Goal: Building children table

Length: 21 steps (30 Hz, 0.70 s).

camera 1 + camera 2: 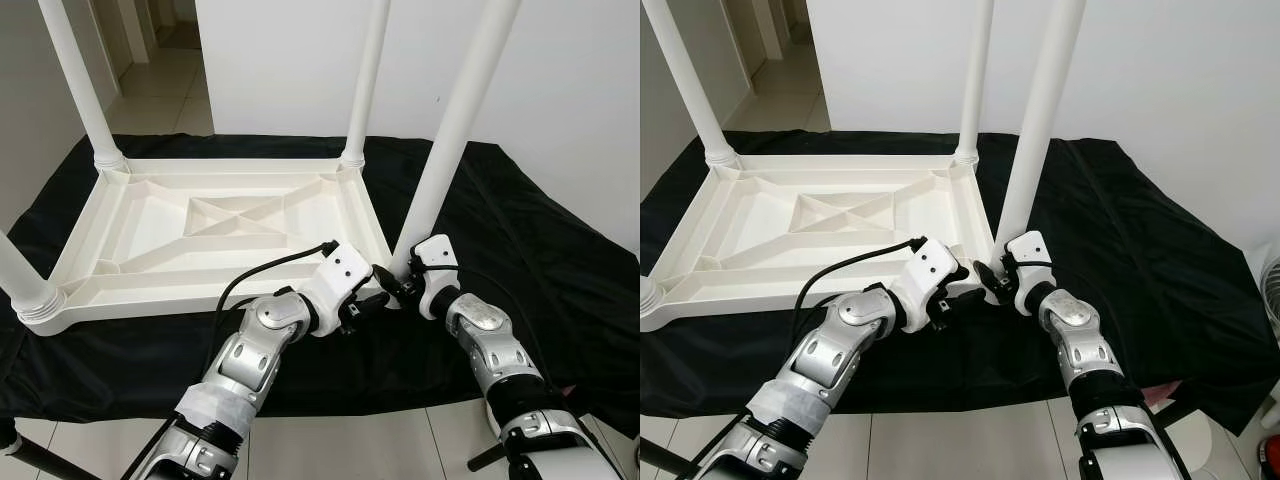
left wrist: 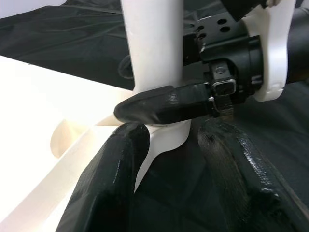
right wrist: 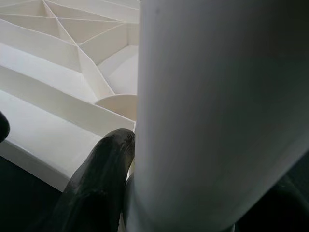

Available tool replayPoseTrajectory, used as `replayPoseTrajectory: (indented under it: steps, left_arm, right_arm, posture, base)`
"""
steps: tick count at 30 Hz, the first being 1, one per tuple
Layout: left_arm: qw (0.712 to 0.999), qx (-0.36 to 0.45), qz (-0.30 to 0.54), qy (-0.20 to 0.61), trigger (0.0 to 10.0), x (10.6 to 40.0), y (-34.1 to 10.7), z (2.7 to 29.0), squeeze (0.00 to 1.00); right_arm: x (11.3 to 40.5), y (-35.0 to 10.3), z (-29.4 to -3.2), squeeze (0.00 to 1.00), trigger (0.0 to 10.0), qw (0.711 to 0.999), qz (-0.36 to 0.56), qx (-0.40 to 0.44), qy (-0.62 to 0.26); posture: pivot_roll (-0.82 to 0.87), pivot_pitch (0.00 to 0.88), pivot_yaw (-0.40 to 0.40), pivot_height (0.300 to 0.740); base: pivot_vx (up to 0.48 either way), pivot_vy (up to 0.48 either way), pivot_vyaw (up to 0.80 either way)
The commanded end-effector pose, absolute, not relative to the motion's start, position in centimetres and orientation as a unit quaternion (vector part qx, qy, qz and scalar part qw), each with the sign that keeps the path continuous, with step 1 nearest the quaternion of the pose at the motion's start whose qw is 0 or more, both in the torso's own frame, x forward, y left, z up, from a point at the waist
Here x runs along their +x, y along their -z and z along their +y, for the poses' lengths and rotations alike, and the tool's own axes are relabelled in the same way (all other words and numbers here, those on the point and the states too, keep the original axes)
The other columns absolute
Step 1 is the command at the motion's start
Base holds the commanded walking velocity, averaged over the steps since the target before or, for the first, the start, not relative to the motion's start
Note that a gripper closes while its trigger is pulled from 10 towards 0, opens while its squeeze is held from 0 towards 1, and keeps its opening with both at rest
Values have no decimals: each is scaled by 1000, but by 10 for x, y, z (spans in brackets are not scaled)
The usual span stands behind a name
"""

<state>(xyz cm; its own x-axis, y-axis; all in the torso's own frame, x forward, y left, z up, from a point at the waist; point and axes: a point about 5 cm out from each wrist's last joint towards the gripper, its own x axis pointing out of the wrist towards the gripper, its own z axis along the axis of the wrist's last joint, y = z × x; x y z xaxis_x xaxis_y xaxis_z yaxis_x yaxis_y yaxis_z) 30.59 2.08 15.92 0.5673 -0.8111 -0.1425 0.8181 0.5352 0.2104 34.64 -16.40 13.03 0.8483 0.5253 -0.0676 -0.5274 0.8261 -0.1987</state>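
Note:
A white plastic children's table top [image 1: 200, 298] lies upside down on a black cloth. At its near right corner a white leg [image 1: 455, 120] stands upright. My right gripper [image 1: 402, 282] is shut on this leg just above its base, and one of its black fingers [image 3: 99, 186] presses against the leg [image 3: 207, 111]. My left gripper [image 1: 372, 302] is open at the same corner, low beside the right gripper. Its two fingers [image 2: 116, 183] straddle the corner's edge [image 2: 164, 140] with a gap on one side.
Three more white legs stand upright: far left [image 1: 80, 80], far right [image 1: 365, 80] and near left [image 1: 20, 270]. The black cloth [image 1: 540, 250] covers a work table up to a white wall. Pale tiles [image 1: 340, 445] show in front.

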Motion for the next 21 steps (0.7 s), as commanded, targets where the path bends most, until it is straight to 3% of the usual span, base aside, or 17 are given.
replayPoseTrajectory:
  steps: [1,9,10,12,13,21]
  left_arm:
    - [884,129,11,449,10000,307,-162,20,0]
    - [884,128,13,450,10000,306,-161,20,0]
    - [884,128,14,450,10000,306,-161,20,0]
    - [883,128,14,450,10000,306,-161,20,0]
    - [883,128,15,450,10000,306,-161,20,0]
    - [883,127,16,451,10000,305,-160,20,0]
  right_arm:
    - [345,-123,-162,0,0,951,21,-106,-290]
    - [343,-118,-166,0,0,958,17,-83,-276]
    - [344,-117,-168,0,3804,963,19,-78,-257]
    - [344,-116,-169,0,3804,966,21,-75,-245]
    - [343,-116,-169,0,10000,970,22,-72,-232]
    - [342,-116,-161,0,10000,985,16,-53,-164]
  posture:
    - [47,22,-29,740]
    - [43,31,-23,740]
    - [43,32,-25,740]
    - [43,32,-25,740]
    - [41,35,-26,740]
    - [41,38,-28,740]
  base:
    - [0,0,0]
    - [0,0,0]
    - [0,0,0]
    - [0,0,0]
    - [0,0,0]
    - [0,0,0]
